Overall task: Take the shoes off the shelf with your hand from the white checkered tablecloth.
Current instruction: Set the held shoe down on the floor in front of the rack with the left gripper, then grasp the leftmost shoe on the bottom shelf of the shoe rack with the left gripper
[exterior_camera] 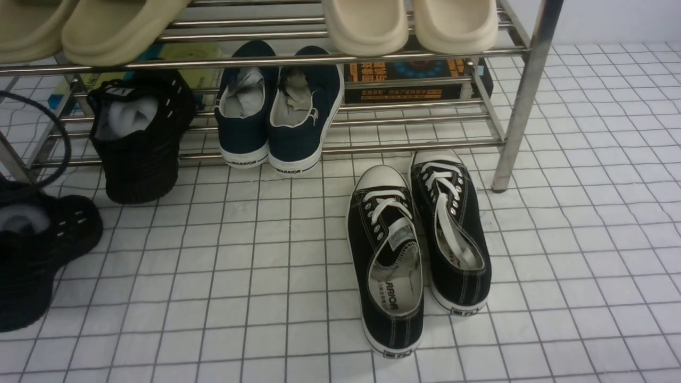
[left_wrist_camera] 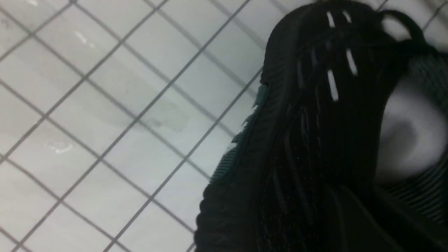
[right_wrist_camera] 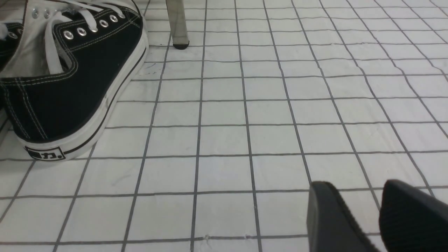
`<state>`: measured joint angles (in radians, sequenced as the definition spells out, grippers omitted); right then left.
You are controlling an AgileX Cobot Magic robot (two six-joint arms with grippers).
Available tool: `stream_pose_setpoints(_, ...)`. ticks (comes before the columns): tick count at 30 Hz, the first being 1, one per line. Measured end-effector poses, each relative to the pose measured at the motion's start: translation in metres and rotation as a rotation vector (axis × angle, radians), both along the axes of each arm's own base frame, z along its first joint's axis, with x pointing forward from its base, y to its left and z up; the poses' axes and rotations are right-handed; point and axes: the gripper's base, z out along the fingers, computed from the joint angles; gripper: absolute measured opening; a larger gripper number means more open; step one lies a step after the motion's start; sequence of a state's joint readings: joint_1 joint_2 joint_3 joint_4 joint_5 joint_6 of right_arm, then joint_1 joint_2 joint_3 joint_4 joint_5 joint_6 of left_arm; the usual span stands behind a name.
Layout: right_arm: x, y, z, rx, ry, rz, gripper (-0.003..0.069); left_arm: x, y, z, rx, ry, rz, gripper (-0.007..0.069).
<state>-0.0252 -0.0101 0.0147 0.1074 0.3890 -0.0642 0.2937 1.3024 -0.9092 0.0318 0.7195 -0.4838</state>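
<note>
— Black on black: the left gripper (left_wrist_camera: 360, 213) is pressing its jaws together on the collar of one knit sneaker (exterior_camera: 42, 255), its own shape melting into the dark knit and barely showing.
— Where is that sneaker lying?
— Off the shelf (exterior_camera: 340, 59), at the front-left edge of the tablecloth (exterior_camera: 266, 298), cut off by the frame; whether it is touching the cloth cannot be told. Its mate (exterior_camera: 141, 149) is sitting on the lower tier, one end hanging over the front bar, with a black cable (exterior_camera: 59, 133) looping just beside it.
— And what is crowding them?
— A pair of navy slip-ons (exterior_camera: 276, 122) is standing next to the mate on the same tier, beige slippers (exterior_camera: 409, 24) are lying on the tier above, and black lace-ups (exterior_camera: 420, 255) are sitting on the cloth near the shelf's right end. The right gripper (right_wrist_camera: 358, 190) is hovering over bare cloth beside those lace-ups, fingers (right_wrist_camera: 329, 217) spread, holding nothing.
</note>
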Motion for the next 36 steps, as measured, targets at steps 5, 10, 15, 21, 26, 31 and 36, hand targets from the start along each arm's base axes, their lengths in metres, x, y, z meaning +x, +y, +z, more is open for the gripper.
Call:
stream_pose_setpoints(5, 0.0, 0.0, 0.0, 0.0, 0.0, 0.0, 0.0239, 0.007, 0.004, -0.027, -0.009, 0.16, -0.028, 0.0078)
stream_pose_setpoints(10, 0.0, 0.0, 0.0, 0.0, 0.0, 0.0, 0.0239, 0.008, 0.009, -0.027, 0.048, 0.178, -0.049, 0.0185)
stream_pose_setpoints(15, 0.0, 0.0, 0.0, 0.0, 0.0, 0.0, 0.0239, 0.013, 0.012, -0.01, 0.08, 0.177, -0.061, 0.0321)
stream_pose_setpoints(21, 0.0, 0.0, 0.0, 0.0, 0.0, 0.0, 0.0239, 0.025, 0.008, 0.027, 0.042, 0.12, -0.123, 0.0378)
stream_pose_setpoints(26, 0.0, 0.0, 0.0, 0.0, 0.0, 0.0, 0.0239, 0.04, -0.015, 0.05, 0.014, 0.022, -0.248, 0.0379)
stream_pose_setpoints(31, 0.0, 0.0, 0.0, 0.001, 0.0, 0.0, 0.0239, 0.063, -0.045, 0.059, -0.001, -0.056, -0.343, 0.0379)
stream_pose_setpoints(36, 0.0, 0.0, 0.0, 0.001, 0.0, 0.0, 0.0239, 0.1, -0.048, 0.051, -0.041, -0.115, -0.281, 0.0379)
